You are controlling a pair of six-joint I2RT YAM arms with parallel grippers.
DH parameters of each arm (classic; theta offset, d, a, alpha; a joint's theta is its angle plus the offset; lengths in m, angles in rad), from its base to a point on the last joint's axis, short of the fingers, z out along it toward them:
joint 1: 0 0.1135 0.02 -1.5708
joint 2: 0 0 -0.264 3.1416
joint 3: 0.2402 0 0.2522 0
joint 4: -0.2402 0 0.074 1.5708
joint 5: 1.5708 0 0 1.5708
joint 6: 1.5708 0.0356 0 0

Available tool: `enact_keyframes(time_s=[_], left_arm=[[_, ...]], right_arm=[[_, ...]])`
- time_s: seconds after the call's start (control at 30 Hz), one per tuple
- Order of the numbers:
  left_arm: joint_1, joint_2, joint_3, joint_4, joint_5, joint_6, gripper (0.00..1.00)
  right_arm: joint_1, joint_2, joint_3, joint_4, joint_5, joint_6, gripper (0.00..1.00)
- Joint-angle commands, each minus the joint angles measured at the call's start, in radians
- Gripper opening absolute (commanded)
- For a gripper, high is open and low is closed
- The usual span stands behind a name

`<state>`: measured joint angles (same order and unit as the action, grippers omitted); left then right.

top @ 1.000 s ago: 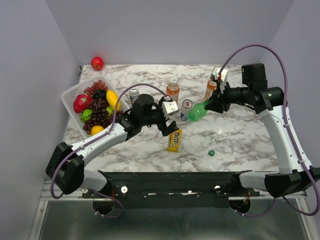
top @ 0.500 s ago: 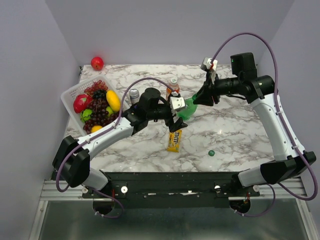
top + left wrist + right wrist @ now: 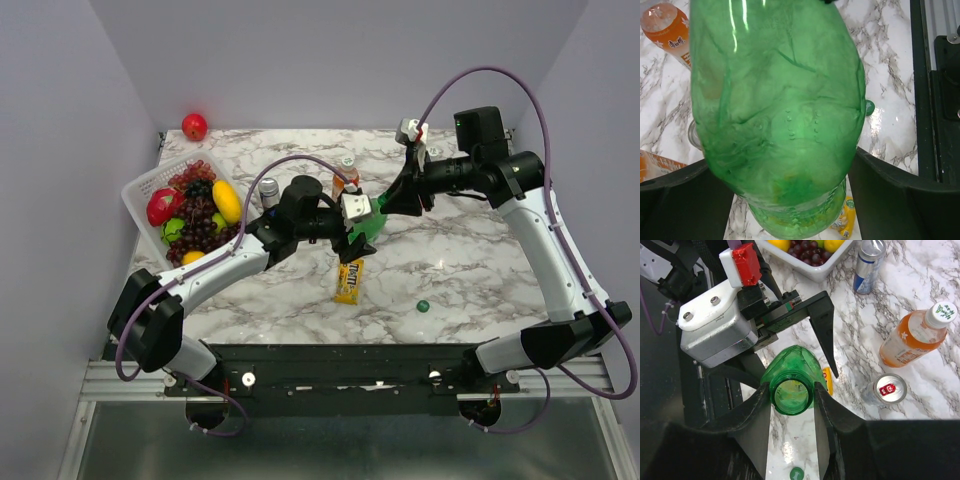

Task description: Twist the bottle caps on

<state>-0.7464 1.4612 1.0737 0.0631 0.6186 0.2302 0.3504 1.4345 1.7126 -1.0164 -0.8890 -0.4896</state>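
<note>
Table: white marble with grey veins, closed in by plain pale lilac walls on three sides.
Green bottle: off the table, lying sideways in the air between the two arms, mouth uncapped.
Right claw: clamped on the green bottle's neck.
Left claw: fingers apart, one on either side of the green bottle's base; contact unclear.
Green cap: on the table, nearer the arm bases than the green bottle, well apart from it.
Yellow sweet packet: flat under the green bottle.
Fruit basket: far left of the green bottle.
</note>
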Motion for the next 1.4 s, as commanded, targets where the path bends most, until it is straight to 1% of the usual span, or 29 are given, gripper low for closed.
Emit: enact_keyframes(time_s=[0.0,0.2,0.27,0.3,0.33,0.4,0.43,0.47,0.5,0.57,0.6,0.63,0.67,0.73,0.77,0.8,0.83,0.9,0.93,1.0,1.03,1.17,1.2,1.27,1.3,1.37], left_arm=[[-0.001,0.007,0.025,0.024,0.069,0.003,0.86],[-0.001,0.005,0.019,0.043,0.078,-0.003,0.83],[-0.001,0.01,0.025,0.038,0.095,0.0,0.75],[0.002,0.017,0.031,0.02,0.101,0.004,0.67],[0.001,0.022,0.043,0.014,0.11,0.006,0.63],[0.004,0.022,0.043,0.015,0.112,0.004,0.55],[0.005,0.018,0.037,0.026,0.109,0.0,0.55],[0.005,0.016,0.032,0.029,0.107,-0.002,0.54],[0.008,0.013,0.029,0.027,0.102,-0.005,0.54],[0.016,-0.007,0.023,0.014,0.09,0.001,0.51],[0.024,-0.016,0.02,-0.014,0.089,0.007,0.47],[0.038,-0.045,0.005,-0.031,0.086,0.015,0.46],[0.044,-0.062,-0.009,-0.042,0.07,0.035,0.45],[0.053,-0.128,-0.062,-0.062,0.049,0.061,0.39],[0.055,-0.149,-0.079,-0.062,0.035,0.079,0.34],[0.056,-0.166,-0.093,-0.083,0.0,0.086,0.16],[0.058,-0.198,-0.115,-0.101,-0.016,0.099,0.09],[0.059,-0.229,-0.144,-0.095,-0.06,0.113,0.03],[0.059,-0.255,-0.168,-0.079,-0.074,0.115,0.0],[0.058,-0.277,-0.19,-0.068,-0.098,0.088,0.0],[0.056,-0.292,-0.21,-0.033,-0.124,0.075,0.0],[0.05,-0.308,-0.231,-0.011,-0.158,0.009,0.0],[0.05,-0.309,-0.236,-0.009,-0.163,-0.003,0.0],[0.05,-0.315,-0.244,0.0,-0.183,-0.034,0.0],[0.051,-0.317,-0.247,0.0,-0.186,-0.037,0.0],[0.051,-0.32,-0.248,-0.005,-0.195,-0.035,0.0]], right_arm=[[0.013,0.007,0.016,0.002,-0.028,0.006,0.17],[0.024,0.006,0.001,0.001,-0.027,0.002,0.17],[0.027,0.006,0.001,0.006,-0.027,0.003,0.17],[0.03,0.006,-0.001,0.006,-0.027,0.002,0.17],[0.032,0.007,-0.001,0.004,-0.024,0.002,0.17],[0.032,0.007,-0.002,0.001,-0.019,-0.006,0.18],[0.033,0.007,-0.005,-0.004,-0.011,-0.007,0.2],[0.033,0.004,-0.007,-0.004,-0.002,-0.007,0.23],[0.033,0.0,-0.008,-0.002,0.008,-0.001,0.34],[0.029,-0.035,-0.008,0.001,0.096,0.017,0.49],[0.007,-0.054,-0.019,0.002,0.126,0.01,0.57],[-0.011,-0.08,-0.036,0.009,0.14,-0.007,0.6],[-0.028,-0.104,-0.1,0.009,0.143,-0.036,0.62],[-0.057,-0.184,-0.196,0.006,0.185,-0.159,0.66],[-0.062,-0.209,-0.252,0.004,0.197,-0.208,0.66],[-0.068,-0.257,-0.371,0.004,0.211,-0.296,0.67],[-0.073,-0.275,-0.428,0.006,0.229,-0.337,0.68],[-0.079,-0.308,-0.542,0.018,0.245,-0.455,0.67],[-0.079,-0.328,-0.632,0.038,0.255,-0.486,0.68],[-0.08,-0.339,-0.715,0.062,0.271,-0.57,0.67],[-0.08,-0.338,-0.784,0.087,0.291,-0.599,0.67],[-0.08,-0.304,-0.907,0.098,0.36,-0.783,0.65],[-0.082,-0.298,-0.932,0.104,0.377,-0.841,0.65],[-0.08,-0.289,-0.982,0.124,0.406,-0.888,0.64],[-0.082,-0.287,-0.993,0.128,0.41,-0.93,0.64],[-0.08,-0.287,-1.01,0.134,0.413,-0.964,0.65]])
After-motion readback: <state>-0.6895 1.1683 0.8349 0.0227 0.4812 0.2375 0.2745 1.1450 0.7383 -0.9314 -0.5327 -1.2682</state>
